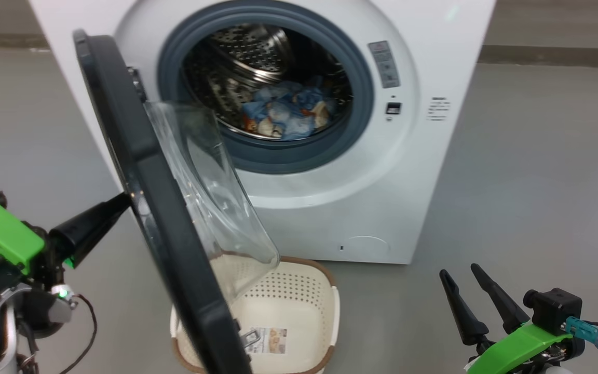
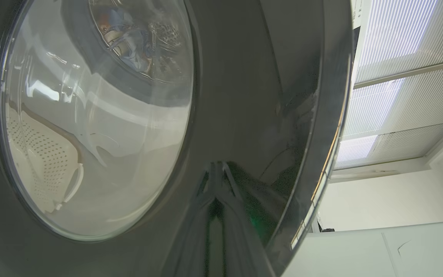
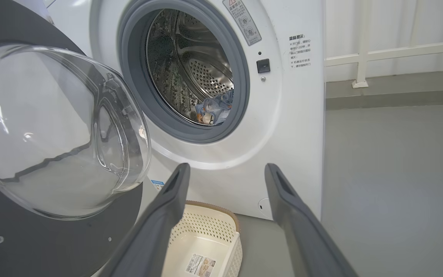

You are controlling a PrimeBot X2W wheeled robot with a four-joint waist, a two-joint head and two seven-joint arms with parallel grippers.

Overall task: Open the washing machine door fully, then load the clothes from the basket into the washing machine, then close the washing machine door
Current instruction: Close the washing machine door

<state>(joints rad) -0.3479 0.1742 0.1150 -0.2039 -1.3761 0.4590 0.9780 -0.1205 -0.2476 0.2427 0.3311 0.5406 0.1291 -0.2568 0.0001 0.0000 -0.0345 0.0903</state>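
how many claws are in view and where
2. The left claw is at the left, shut, its tip against the outer face of the washing machine door. The right claw is at the lower right, open and empty, above the floor.

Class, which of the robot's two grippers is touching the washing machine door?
The left gripper, fingers shut, tip against the washing machine door's black rim; the right gripper hangs open, clear of it.
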